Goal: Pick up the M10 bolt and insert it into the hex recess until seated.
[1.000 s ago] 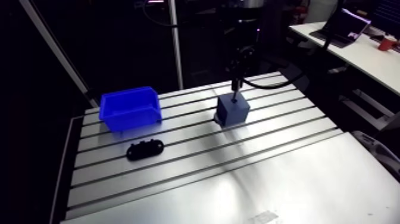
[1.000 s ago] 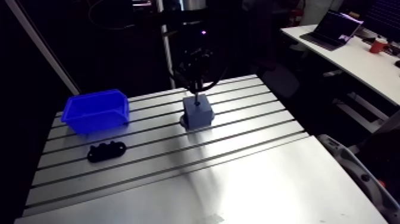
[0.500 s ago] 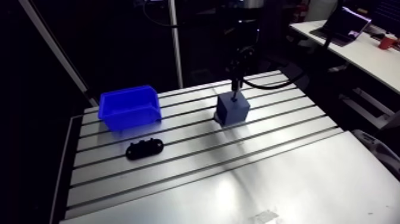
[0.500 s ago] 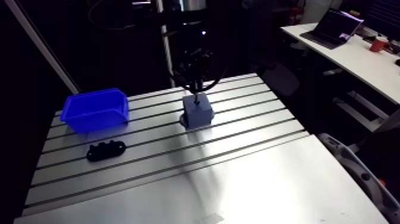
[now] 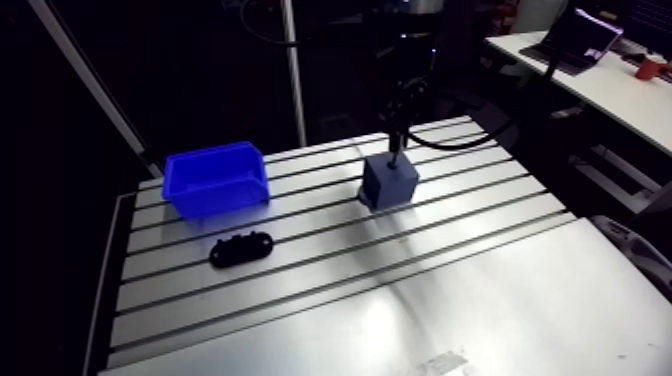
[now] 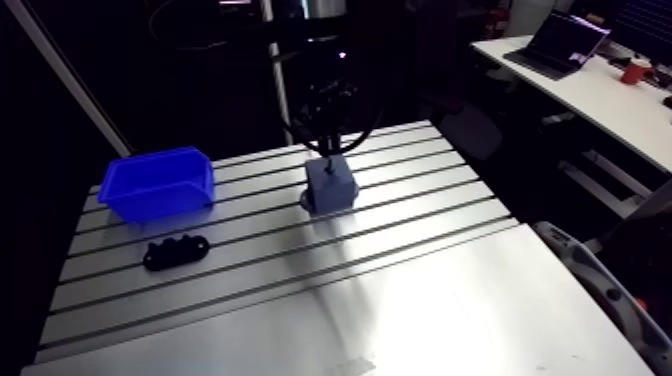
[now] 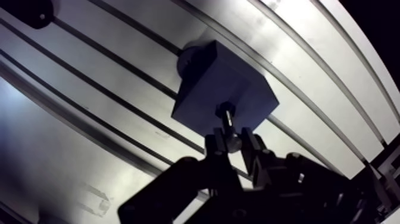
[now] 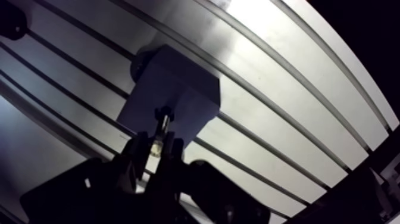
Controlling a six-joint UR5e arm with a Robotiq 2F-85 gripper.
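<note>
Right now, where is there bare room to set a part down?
The smooth near plate is bare. The slotted rows beyond the blue block, away from the blue bin, are free. Crowded: around the bin and black bracket, and at the block, where the gripper holds the bolt.

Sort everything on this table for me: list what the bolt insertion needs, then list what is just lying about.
In the job:
- pincer, shut on the bolt
- M10 bolt, tip at the block's top face
- blue-grey block, standing on the slotted table

Lying about:
- blue bin
- black flat part, in front of the bin, apart from it
</note>
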